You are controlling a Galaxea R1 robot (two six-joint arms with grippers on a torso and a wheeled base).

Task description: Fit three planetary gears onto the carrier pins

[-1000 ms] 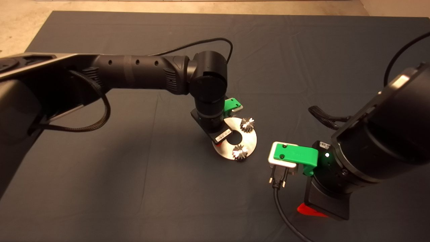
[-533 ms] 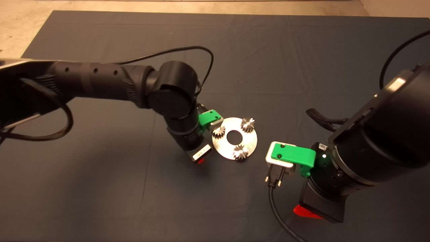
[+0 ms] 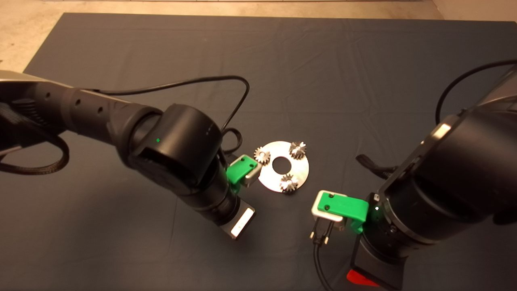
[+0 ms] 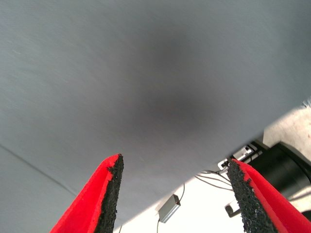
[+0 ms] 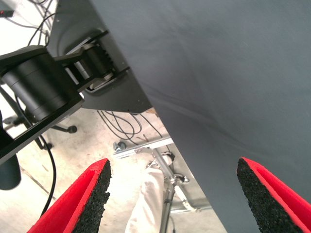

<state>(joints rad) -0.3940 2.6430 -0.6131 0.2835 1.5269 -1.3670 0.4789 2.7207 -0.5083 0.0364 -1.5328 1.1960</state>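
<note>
The shiny round disc (image 3: 301, 167) with a large centre hole lies mid-mat in the head view. Three small toothed gears sit on it: one at its left edge (image 3: 261, 155), one at the far right (image 3: 297, 150), one at the near side (image 3: 289, 183). The carrier pins are covered by the gears. My left gripper (image 4: 175, 194) is open and empty, over bare mat just left of and nearer than the disc; its fingers are hidden under the wrist (image 3: 190, 165) in the head view. My right gripper (image 5: 175, 199) is open and empty at the mat's near right, one red finger (image 3: 358, 279) showing.
The left arm's black cable (image 3: 202, 83) loops over the mat behind the wrist. The right arm's cable (image 3: 319, 258) hangs near the front edge. Past the mat's edge, the wrist views show floor with cables (image 5: 121, 126) and black equipment (image 5: 39, 82).
My left arm has drawn back from the disc toward the near left, uncovering a third gear at the disc's left edge. My right arm has shifted slightly nearer.
</note>
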